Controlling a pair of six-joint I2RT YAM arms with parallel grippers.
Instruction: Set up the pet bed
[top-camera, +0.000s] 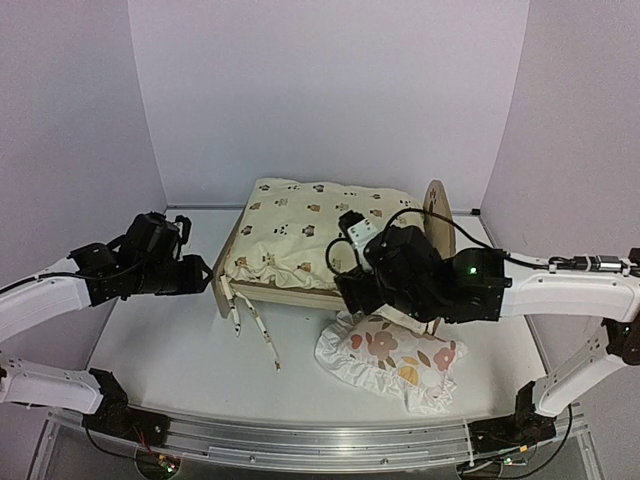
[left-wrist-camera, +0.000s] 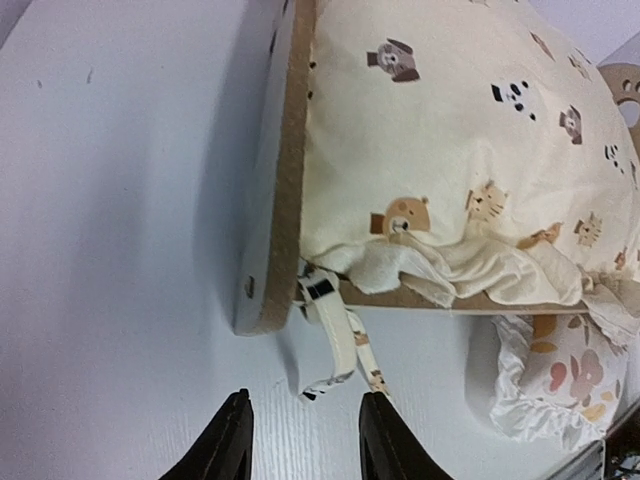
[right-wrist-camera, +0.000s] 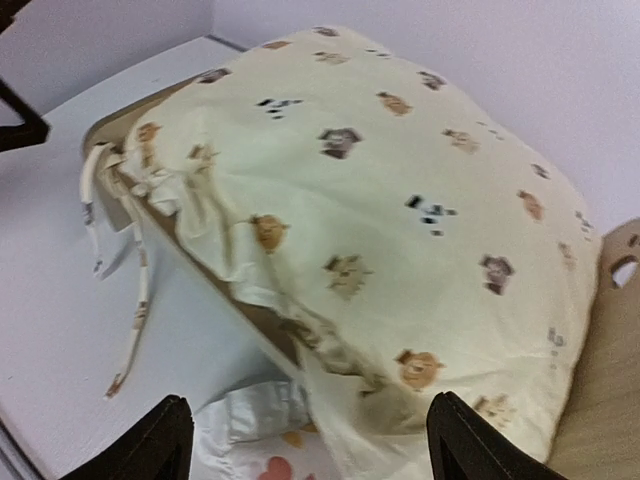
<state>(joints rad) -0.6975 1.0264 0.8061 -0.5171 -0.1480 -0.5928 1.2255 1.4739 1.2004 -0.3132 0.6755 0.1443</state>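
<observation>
Cushion (top-camera: 315, 225) sits on bed (top-camera: 226, 278); pillow (top-camera: 390, 362) lies just beside its near side.
I see left gripper (left-wrist-camera: 300, 405) open by trailing ties (left-wrist-camera: 335, 335); right gripper (right-wrist-camera: 305, 410) wide open over cushion's edge.

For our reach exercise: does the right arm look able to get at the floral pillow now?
Probably yes: the pillow lies uncovered beside the bed, just under the open, empty right gripper.

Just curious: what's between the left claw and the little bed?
Left wrist view: loose tie ribbons of the cushion lie on the table between the left gripper and the pet bed.
</observation>
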